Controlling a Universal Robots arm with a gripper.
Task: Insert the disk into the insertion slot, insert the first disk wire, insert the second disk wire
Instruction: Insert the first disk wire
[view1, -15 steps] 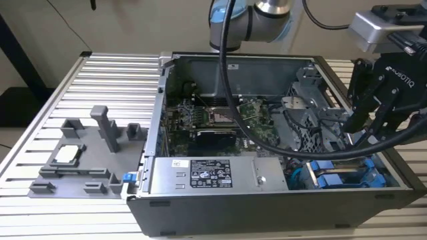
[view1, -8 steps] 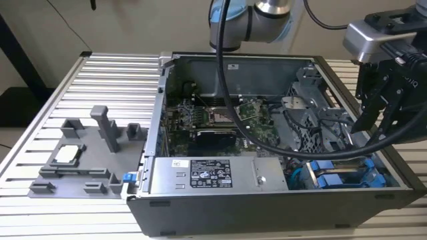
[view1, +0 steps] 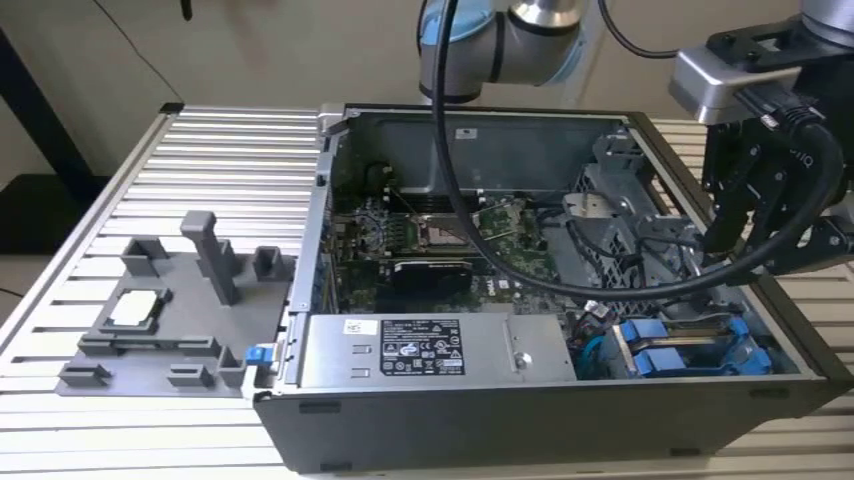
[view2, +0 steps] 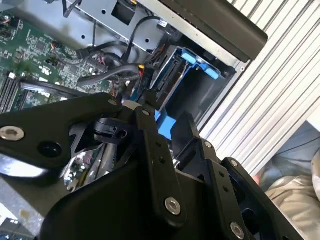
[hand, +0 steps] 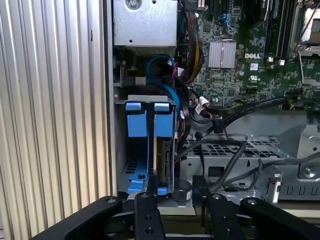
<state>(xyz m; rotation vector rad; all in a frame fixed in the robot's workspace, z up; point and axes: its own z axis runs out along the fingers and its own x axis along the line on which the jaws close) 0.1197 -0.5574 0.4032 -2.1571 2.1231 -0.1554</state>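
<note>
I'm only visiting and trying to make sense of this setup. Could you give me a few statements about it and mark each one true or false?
1. The computer case is open, with its green circuit board showing. True.
2. The claw is over the grey tray. False: the tray lies outside the case, and the claw is near the drive bay.
3. The two carriers in the drive bay have blue tabs. True.
4. The case stands on bare wood. False: it stands on a ribbed metal table.
</note>
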